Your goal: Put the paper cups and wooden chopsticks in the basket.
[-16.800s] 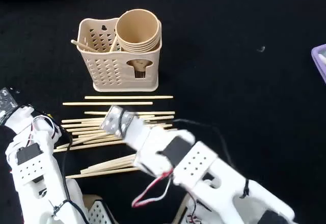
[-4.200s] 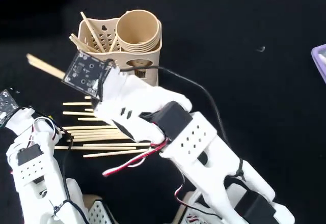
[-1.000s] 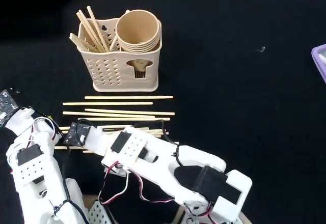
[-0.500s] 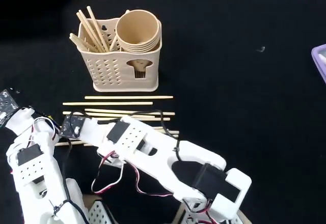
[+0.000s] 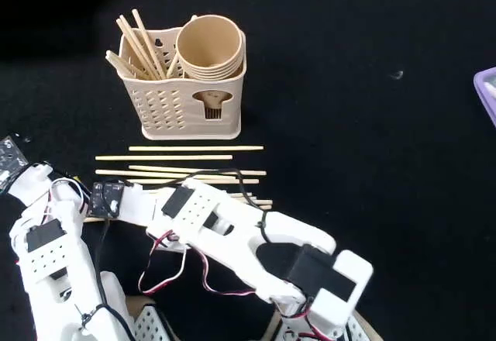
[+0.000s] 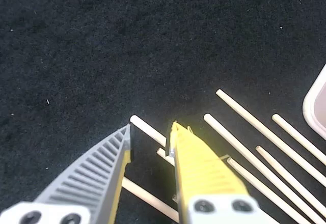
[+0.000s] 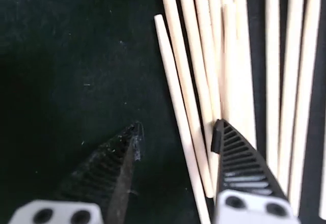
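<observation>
The beige basket [image 5: 182, 97] stands at the back left, with stacked paper cups [image 5: 209, 46] and several wooden chopsticks [image 5: 136, 35] leaning in it. More chopsticks [image 5: 182, 163] lie in rows on the black table in front of it. My right arm [image 5: 217, 221] stretches left over their near rows. The right gripper [image 7: 177, 128] is open just above the loose chopsticks [image 7: 204, 76], sticks lying between its fingertips. My left arm [image 5: 43, 240] is at the near left. The left gripper [image 6: 150, 128] is open, a chopstick end [image 6: 145, 128] between its tips.
A purple object [image 5: 487, 89] shows at the table's right edge. A pale rounded edge [image 6: 317, 107] appears beside the chopstick ends in the left wrist view. The table's right half is bare black cloth.
Over the last second my right arm has shifted its gripper slightly left and down over the near chopsticks. Since the earliest frames, more chopsticks stand in the basket. The left arm has stayed put.
</observation>
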Robot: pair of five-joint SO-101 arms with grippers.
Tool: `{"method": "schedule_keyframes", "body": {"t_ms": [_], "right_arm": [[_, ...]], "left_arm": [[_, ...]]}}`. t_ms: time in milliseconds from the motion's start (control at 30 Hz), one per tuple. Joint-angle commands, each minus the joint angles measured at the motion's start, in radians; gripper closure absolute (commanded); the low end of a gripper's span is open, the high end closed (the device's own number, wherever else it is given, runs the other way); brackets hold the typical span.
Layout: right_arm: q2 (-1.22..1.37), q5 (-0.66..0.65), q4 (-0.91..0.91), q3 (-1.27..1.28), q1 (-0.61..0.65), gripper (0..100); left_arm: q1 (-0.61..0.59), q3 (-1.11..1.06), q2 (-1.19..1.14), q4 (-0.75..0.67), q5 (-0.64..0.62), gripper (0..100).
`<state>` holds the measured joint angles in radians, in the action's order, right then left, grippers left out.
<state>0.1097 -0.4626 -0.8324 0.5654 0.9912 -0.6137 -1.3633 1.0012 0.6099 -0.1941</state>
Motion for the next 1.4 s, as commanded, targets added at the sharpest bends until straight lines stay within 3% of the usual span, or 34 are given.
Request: {"method": "schedule_keyframes", "body": {"t_ms": [0, 100, 267, 767, 1000, 1133, 1367], "right_arm": [[0.022, -0.012, 0.02, -0.001, -0.021, 76.8], [0.024, -0.014, 0.017, 0.001, -0.018, 81.2], [-0.008, -0.011, 0.015, 0.021, -0.017, 99.2], [-0.383, -0.012, -0.149, 0.087, -0.028, 98.7], [-0.539, -0.003, -0.137, 0.01, -0.216, 98.7], [-0.541, 0.077, -0.044, -0.053, -0.322, 98.7], [-0.541, 0.1, -0.018, -0.061, -0.336, 98.7]], "left_arm": [[0.001, 0.01, 0.021, -0.017, -0.005, 86], [0.001, 0.01, 0.021, -0.017, -0.005, 86], [0.001, 0.01, 0.021, -0.017, -0.005, 86], [0.001, 0.01, 0.021, -0.017, -0.005, 86], [0.001, 0.01, 0.021, -0.017, -0.005, 86], [0.001, 0.01, 0.021, -0.017, -0.005, 86], [0.001, 0.01, 0.021, -0.017, -0.005, 86]]}}
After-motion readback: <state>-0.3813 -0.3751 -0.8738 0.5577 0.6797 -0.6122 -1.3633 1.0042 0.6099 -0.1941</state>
